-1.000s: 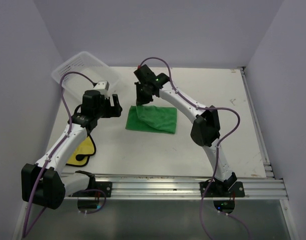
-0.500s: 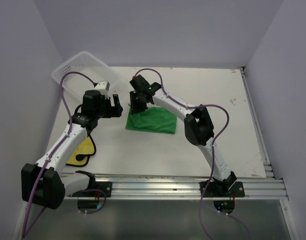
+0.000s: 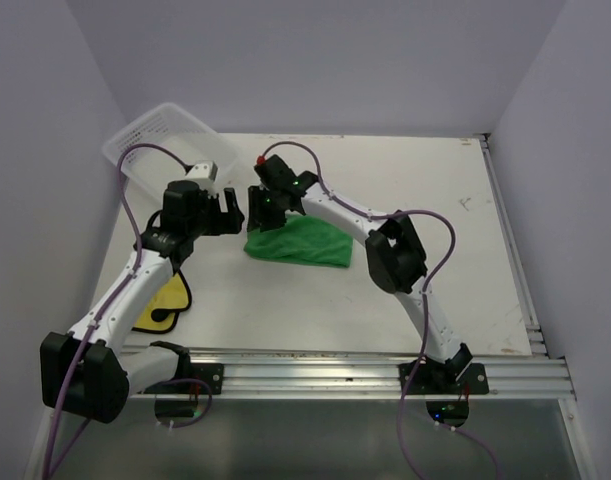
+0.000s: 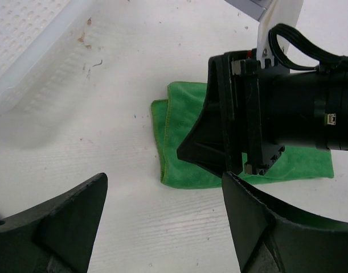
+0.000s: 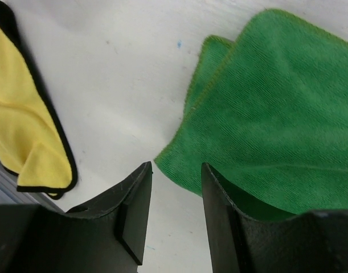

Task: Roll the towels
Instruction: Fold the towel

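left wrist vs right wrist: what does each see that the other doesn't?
Only left wrist: the white mesh basket at upper left, and the right arm, whose black end blocks part of the green towel.
Only right wrist: the yellow towel with its black edge, lying at the left, apart from the green one.
Both: the green towel, folded, on the white table. Each view also shows its own jaws apart with nothing between them.
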Available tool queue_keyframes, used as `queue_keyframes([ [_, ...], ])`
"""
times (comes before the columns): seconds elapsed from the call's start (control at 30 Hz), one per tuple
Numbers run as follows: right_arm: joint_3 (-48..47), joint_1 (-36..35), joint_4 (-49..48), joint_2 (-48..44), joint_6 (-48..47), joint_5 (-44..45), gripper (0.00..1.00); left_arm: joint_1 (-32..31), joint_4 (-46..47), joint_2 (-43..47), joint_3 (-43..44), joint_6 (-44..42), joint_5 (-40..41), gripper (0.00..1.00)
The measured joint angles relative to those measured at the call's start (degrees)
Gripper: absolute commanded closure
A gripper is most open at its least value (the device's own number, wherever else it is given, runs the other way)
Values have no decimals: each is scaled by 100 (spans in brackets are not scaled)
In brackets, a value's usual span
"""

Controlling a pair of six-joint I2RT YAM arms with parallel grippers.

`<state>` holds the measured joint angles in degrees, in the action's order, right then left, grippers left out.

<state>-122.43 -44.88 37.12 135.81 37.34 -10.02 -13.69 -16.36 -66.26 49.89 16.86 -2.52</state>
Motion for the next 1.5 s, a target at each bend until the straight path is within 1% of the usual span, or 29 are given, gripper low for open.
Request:
queue_keyframes([
  [0.13,778,79,-52,-400,-7,63,56,0,2,28,0,0,26,15],
  [0.27,2181,376,-190,-1447,-33,136,54,-24,2,28,-4,0,42,15],
  [0.5,4041,1172,-472,-3510,-201,354,52,-107,61,-149,-9,0,20,15],
  [0.57,4511,1318,-535,-3945,-243,490,49,-111,83,-291,-9,4,-11,15],
  [0.63,4972,1429,-590,-4225,-247,566,49,-111,85,-424,-9,13,-35,14],
  [0.77,5705,1650,-758,-4282,-234,557,49,-136,98,-599,-7,105,-72,14],
  [0.83,5882,1742,-787,-4201,-227,531,49,-160,122,-693,15,184,-103,14],
  [0.97,5932,1803,-949,-4052,-216,468,50,-210,208,-988,199,330,-129,14],
  [1.0,5934,1801,-1003,-4028,-216,463,53,-216,219,-1073,269,358,-129,14],
  [1.07,5943,1799,-1126,-3965,-201,446,56,-225,247,-1228,400,376,-127,14],
  [1.37,6100,1827,-1316,-3641,-175,433,55,-245,254,-1429,643,402,-63,14],
  [1.5,6220,1827,-1451,-3552,-160,404,60,-247,258,-1554,656,402,-22,14],
])
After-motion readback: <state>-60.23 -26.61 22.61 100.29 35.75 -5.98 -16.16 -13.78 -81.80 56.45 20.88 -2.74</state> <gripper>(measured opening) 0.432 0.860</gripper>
